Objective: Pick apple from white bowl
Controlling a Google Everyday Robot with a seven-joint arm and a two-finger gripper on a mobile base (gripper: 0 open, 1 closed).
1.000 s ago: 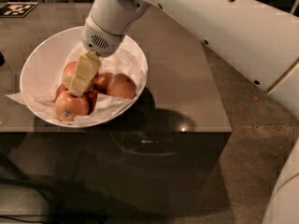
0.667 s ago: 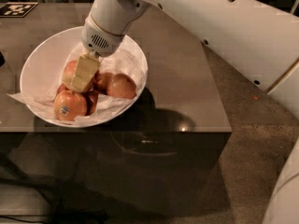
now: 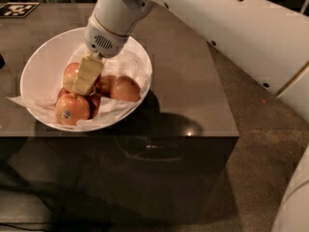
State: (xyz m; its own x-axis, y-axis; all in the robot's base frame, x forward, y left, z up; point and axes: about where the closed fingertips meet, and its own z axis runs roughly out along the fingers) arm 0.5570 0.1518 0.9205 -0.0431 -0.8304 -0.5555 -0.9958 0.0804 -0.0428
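Nearest is the dark, glossy front of the table (image 3: 193, 81), with speckled floor (image 3: 251, 168) to the right of it. The white bowl (image 3: 41, 52) sits on the tabletop close to that front edge, toward the left. It is lined with crumpled white paper (image 3: 19, 102), and one corner of the paper pokes over the bowl's left rim. At the front of the bowl lies a stickered apple (image 3: 71, 109), reddish with a small dark-and-white label. Just behind it the gripper (image 3: 84, 83), cream-coloured, reaches down into the middle of the bowl among the fruit. It is pressed against the apple (image 3: 69, 73), a pinkish-red and yellow one that peeks out at its left edge, in the left-centre of the bowl. Whether the gripper is spread or pinching that apple cannot be told. To the right of the gripper, inside the bowl, are a darker apple (image 3: 104, 83) and a round orange-red apple (image 3: 124, 88). The white arm (image 3: 203, 28) rises from the bowl toward the upper right. Beyond the bowl, at the table's far left corner, lies a black-and-white marker (image 3: 17, 8).
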